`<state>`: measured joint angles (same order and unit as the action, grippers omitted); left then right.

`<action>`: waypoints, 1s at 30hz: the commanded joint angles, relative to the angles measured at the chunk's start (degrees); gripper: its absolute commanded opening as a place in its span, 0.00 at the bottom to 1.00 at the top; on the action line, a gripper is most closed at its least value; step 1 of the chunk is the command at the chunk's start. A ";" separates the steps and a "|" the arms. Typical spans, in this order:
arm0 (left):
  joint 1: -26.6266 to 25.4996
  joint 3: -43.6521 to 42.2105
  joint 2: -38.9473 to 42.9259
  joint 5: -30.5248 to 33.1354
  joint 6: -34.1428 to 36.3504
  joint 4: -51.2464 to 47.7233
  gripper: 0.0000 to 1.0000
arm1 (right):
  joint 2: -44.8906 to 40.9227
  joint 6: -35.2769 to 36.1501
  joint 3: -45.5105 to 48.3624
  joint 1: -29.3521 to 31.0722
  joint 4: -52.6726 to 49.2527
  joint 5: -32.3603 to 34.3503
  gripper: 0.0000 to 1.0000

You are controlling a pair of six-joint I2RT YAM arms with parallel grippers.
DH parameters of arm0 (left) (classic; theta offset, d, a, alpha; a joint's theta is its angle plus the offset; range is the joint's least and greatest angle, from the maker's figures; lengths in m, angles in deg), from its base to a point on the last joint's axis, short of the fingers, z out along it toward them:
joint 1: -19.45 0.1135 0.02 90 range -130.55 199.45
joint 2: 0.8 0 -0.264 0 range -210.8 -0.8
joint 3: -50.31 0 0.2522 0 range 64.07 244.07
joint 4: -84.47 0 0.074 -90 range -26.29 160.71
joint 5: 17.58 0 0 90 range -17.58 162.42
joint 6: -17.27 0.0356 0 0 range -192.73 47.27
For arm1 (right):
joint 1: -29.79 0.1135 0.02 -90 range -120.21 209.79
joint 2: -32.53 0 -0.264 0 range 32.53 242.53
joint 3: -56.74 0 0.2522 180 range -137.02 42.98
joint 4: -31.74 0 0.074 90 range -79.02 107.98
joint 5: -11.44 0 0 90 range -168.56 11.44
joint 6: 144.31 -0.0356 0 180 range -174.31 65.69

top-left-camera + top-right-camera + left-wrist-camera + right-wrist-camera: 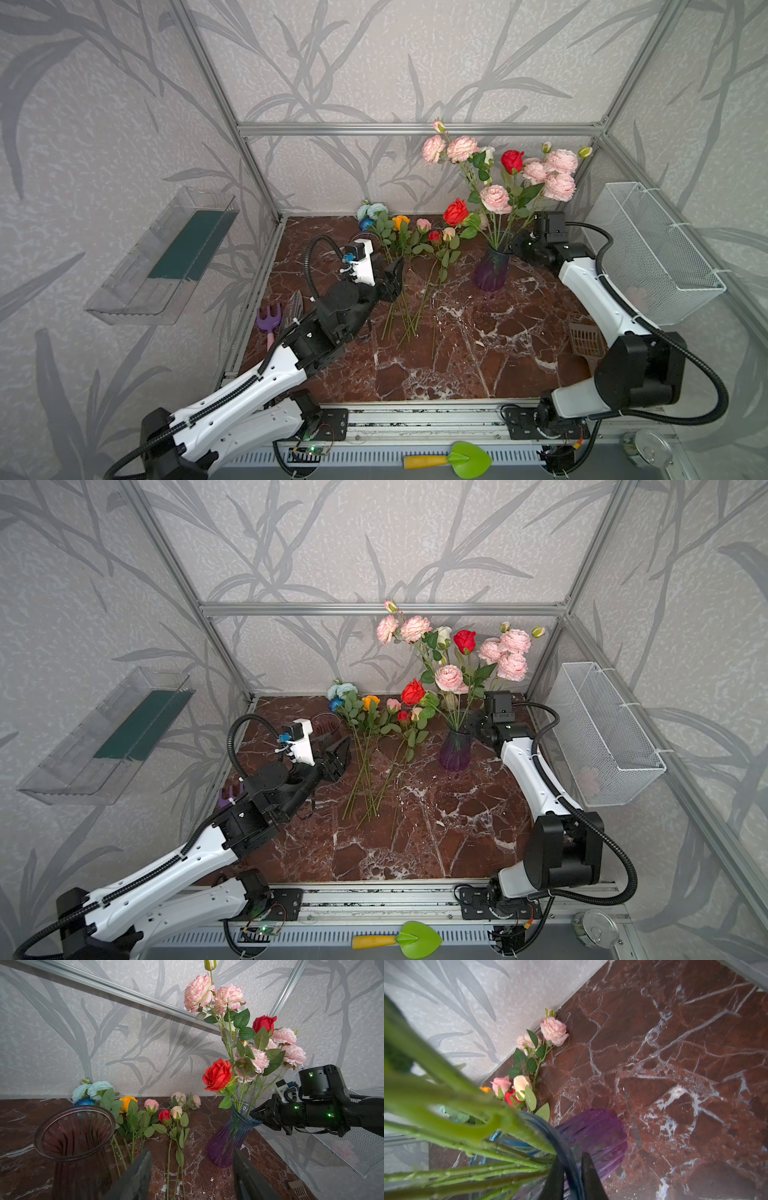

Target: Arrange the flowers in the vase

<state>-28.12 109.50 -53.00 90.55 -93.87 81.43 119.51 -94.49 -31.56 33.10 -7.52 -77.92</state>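
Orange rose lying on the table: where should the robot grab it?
I'd pinch the orange rose low on its bare stem, coming straight down from above: it lies flat, and leaves crowd the bloom end.

Glossy polished marble look on the table (478, 365), red-brown with white veins. Ribbed translucent glass for the vase (492, 270), shiny purple into blue; smoky ribbed glass for the dark vase (74, 1132). Matt cloth-like petals, waxy plastic stems on the flowers (494, 198). White wire mesh for the basket (660, 253); brushed metal for the frame (332, 129).
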 commanded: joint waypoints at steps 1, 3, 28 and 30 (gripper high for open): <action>-0.15 1.19 0.45 0.78 0.14 -0.16 0.62 | 3.18 3.31 -4.64 -0.98 3.94 5.65 0.00; -0.13 1.23 0.44 0.89 0.39 -0.17 0.62 | 5.34 5.45 -6.93 -1.56 3.89 6.29 0.00; -0.07 1.48 -1.13 2.04 2.07 -0.53 0.62 | 19.89 8.10 -23.64 -7.94 -2.70 1.46 0.00; -0.08 1.50 -1.31 1.98 2.08 -0.50 0.62 | 19.39 7.52 -21.92 -8.12 -1.46 0.46 0.03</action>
<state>-28.12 109.52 -54.07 91.66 -92.19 81.40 138.44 -88.06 -53.66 25.78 -10.58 -77.55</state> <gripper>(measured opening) 0.624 0.146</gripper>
